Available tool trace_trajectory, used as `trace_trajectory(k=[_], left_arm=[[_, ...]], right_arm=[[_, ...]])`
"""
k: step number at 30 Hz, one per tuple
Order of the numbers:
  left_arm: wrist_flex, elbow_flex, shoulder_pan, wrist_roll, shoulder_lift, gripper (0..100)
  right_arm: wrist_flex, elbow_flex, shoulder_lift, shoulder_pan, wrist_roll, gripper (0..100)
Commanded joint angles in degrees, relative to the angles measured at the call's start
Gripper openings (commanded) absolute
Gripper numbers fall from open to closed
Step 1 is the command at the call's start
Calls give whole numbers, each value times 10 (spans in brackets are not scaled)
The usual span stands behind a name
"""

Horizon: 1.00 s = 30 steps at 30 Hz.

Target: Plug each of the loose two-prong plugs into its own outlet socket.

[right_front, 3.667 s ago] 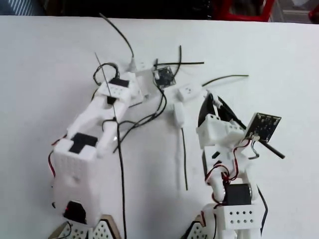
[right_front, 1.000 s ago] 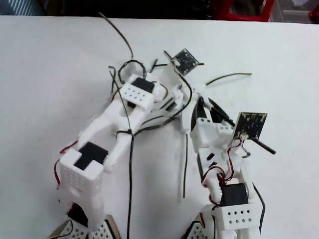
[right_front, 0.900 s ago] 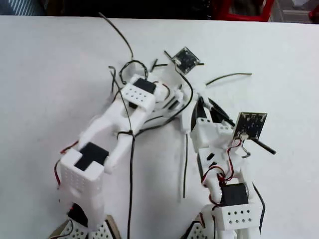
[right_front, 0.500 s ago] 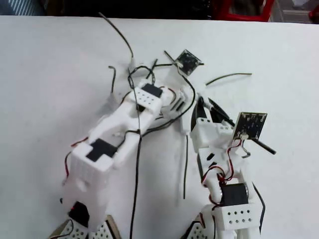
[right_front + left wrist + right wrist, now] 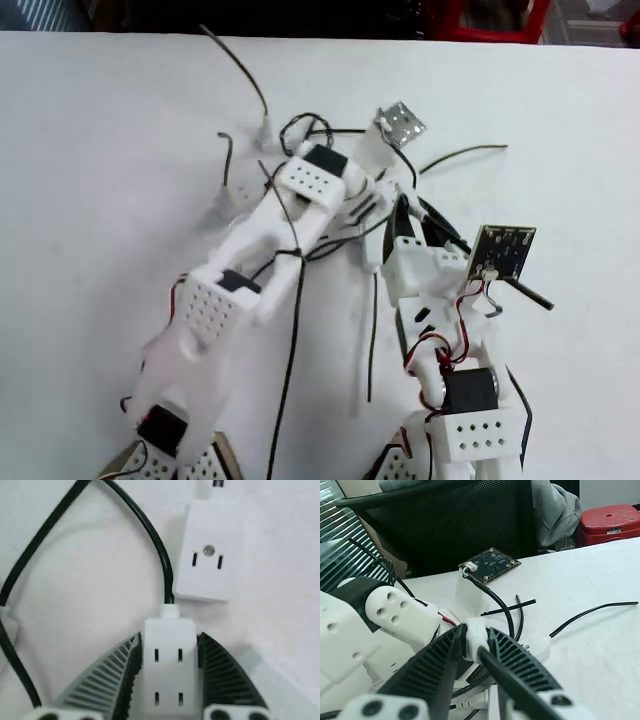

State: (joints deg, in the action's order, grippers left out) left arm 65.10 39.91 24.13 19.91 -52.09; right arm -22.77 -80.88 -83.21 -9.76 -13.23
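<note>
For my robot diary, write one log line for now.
left gripper: holds outlet block | right gripper: holds plug | second outlet: on table

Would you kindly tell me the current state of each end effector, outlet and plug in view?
left end effector: shut on the gripped outlet.
gripped outlet: slots empty, black cord attached.
table outlet: lying flat, slots empty.
right end effector: shut on the white plug.
white plug: held, not in any socket.
</note>
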Motion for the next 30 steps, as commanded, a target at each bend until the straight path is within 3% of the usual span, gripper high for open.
trace_trajectory(k=[1, 13, 17, 24, 30], left_arm=[[124, 105, 3, 19, -16, 28], [358, 356, 1, 21, -15, 23], [375, 405, -12, 19, -14, 23], [375, 320, -17, 18, 3, 23], [375, 191, -14, 18, 108, 23]], right_arm=[[13, 6, -4, -3, 6, 17], [13, 6, -4, -3, 6, 17], [13, 6, -5, -3, 6, 17], [13, 6, -7, -2, 6, 17], [13, 6, -7, -2, 6, 17]])
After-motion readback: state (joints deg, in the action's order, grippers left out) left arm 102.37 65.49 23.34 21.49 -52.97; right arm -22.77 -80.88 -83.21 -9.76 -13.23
